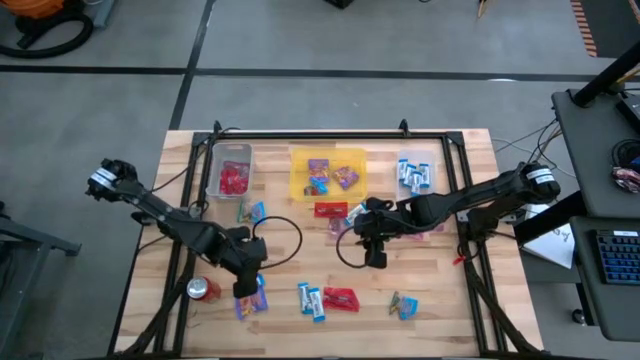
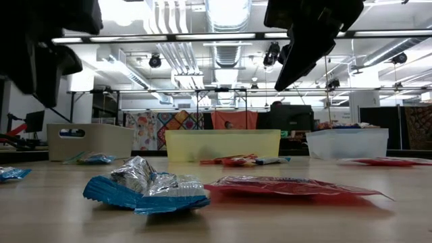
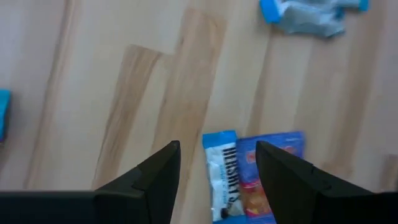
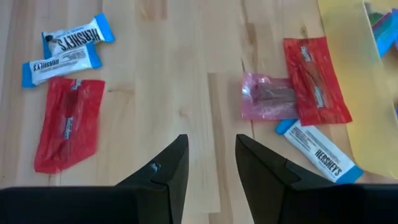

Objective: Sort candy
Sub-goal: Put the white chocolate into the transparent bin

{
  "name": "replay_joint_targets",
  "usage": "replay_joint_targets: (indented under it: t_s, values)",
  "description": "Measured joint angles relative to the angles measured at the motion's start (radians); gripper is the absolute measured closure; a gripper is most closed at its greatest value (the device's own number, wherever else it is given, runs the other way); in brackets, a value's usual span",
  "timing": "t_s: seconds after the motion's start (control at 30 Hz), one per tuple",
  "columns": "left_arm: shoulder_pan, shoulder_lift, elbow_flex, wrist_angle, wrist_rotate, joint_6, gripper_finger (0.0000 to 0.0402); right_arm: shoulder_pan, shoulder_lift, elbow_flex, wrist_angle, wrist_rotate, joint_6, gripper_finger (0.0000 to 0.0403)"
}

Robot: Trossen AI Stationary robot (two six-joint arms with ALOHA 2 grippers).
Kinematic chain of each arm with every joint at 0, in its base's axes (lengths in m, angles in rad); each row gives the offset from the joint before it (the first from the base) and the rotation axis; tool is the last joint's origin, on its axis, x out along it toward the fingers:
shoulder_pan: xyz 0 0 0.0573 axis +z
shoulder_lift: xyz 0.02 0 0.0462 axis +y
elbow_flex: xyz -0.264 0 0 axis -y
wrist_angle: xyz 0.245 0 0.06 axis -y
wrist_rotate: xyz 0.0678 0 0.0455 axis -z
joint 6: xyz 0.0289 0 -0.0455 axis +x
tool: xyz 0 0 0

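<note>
Candy lies loose on the wooden table: a blue-and-white bar (image 3: 222,180) beside a purple packet (image 3: 273,163), two blue-and-white bars (image 4: 65,50) next to a red packet (image 4: 67,123), and a red packet (image 4: 316,79) over a pink one (image 4: 267,96). My left gripper (image 3: 217,146) hangs open above the bar and purple packet near the front left (image 1: 247,287); its fingers stand on either side of the bar. My right gripper (image 4: 211,140) is open over bare wood at the table's middle (image 1: 375,260), with nothing between its fingers.
Three bins line the far edge: a grey one with red candy (image 1: 233,178), a yellow one (image 1: 300,175), and a clear one with blue-and-white bars (image 1: 417,172). A red soda can (image 1: 203,290) stands by the front left. More candy (image 1: 404,305) sits at the front right.
</note>
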Motion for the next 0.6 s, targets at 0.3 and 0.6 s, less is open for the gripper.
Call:
replay_joint_targets:
  t_s: [0.3,0.6]
  values:
    - [-0.068,0.169,0.008,0.007,-0.005,-0.023,0.0210,0.000,0.000,-0.025,0.011,0.003,0.036,0.0277]
    - [-0.069,0.262,0.012,0.027,0.013,-0.026,0.0209,0.000,0.000,-0.025,0.010,0.003,0.060,0.0277]
